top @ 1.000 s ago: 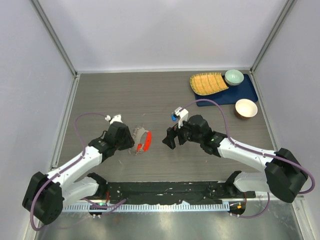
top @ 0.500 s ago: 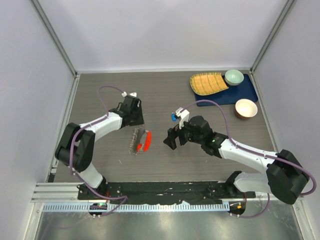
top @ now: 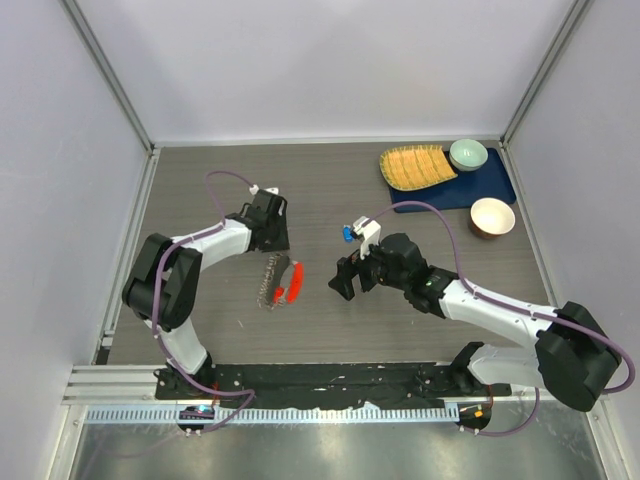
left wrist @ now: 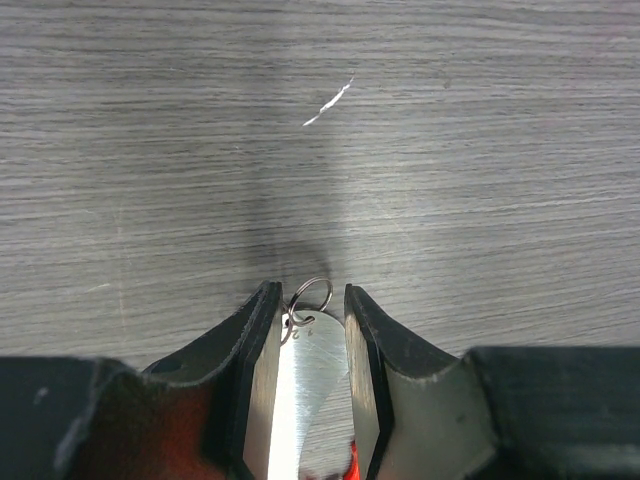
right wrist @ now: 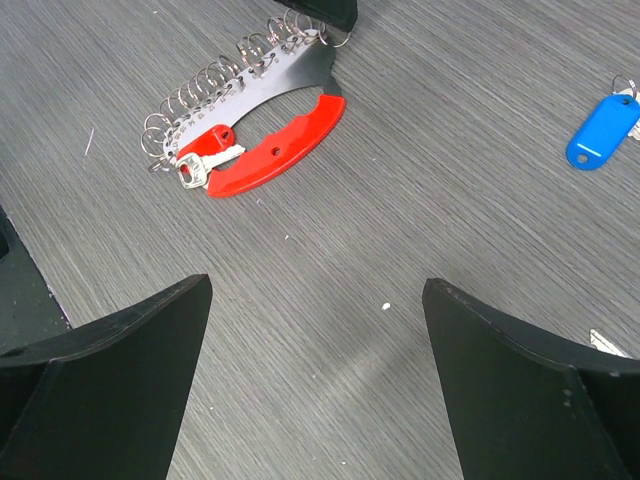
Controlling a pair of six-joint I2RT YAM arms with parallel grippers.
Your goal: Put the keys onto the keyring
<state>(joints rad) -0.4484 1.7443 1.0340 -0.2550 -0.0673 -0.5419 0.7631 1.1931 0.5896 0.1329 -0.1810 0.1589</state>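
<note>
The keyring point(top: 283, 280) is a curved silver plate with a row of wire rings and a long red fob point(right wrist: 275, 155), lying mid-table. My left gripper point(top: 272, 245) is at its far end, and in the left wrist view the gripper point(left wrist: 308, 300) is part open around the plate's tip point(left wrist: 305, 370). A silver key point(right wrist: 200, 170) and a small red head point(right wrist: 212, 138) lie at the fob's end. A blue-headed key point(right wrist: 603, 132) lies apart on the table; it also shows from above point(top: 347, 233). My right gripper point(right wrist: 316, 285) is open and empty, right of the keyring point(top: 345, 280).
A silver key tip point(right wrist: 606, 343) shows at the right edge of the right wrist view. At the back right a blue mat point(top: 495, 188) holds a woven yellow dish point(top: 415, 167) and a green bowl point(top: 468, 154). A tan bowl point(top: 492, 216) stands beside it.
My left arm swung from the near-left side of the keyring round to its far end and is part open around the plate's tip. The right gripper stayed almost still.
</note>
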